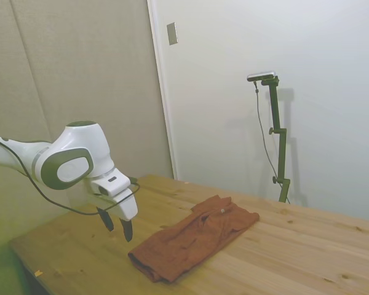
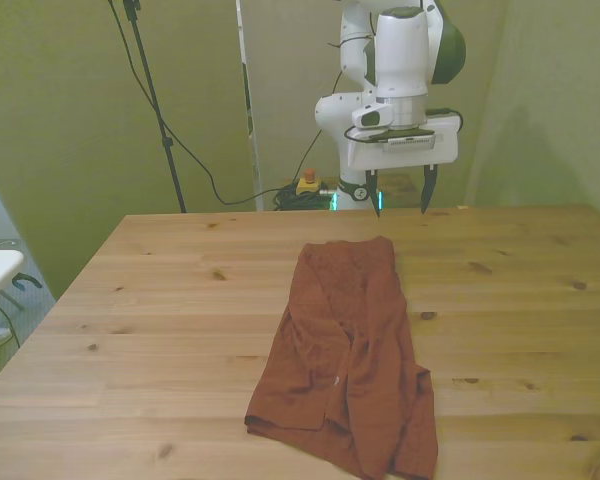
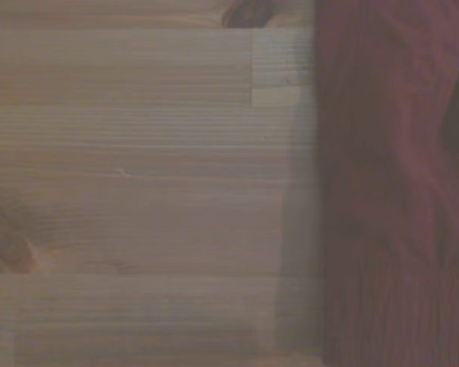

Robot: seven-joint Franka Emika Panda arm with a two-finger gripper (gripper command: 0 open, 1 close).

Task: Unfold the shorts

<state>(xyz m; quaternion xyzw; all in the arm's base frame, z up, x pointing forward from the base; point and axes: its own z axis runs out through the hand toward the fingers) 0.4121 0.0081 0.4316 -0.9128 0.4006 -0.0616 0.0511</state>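
Gripper (image 2: 401, 202) above the table's far edge, fingers apart, holding nothing.

One gripper, two dark fingers (image 1: 127, 230) pointing down, clear of the wood and just short of the cloth's nearest end. One pair of shorts (image 2: 348, 350), rust-orange, lying folded lengthwise in a long narrow strip on the wooden table (image 2: 160, 330), running from near the gripper toward the front edge. Cloth is rumpled, with a small pale tag (image 1: 222, 211) near the leg-hem end in the side view. Wrist view shows one straight edge of the shorts (image 3: 390, 191) against bare planks.
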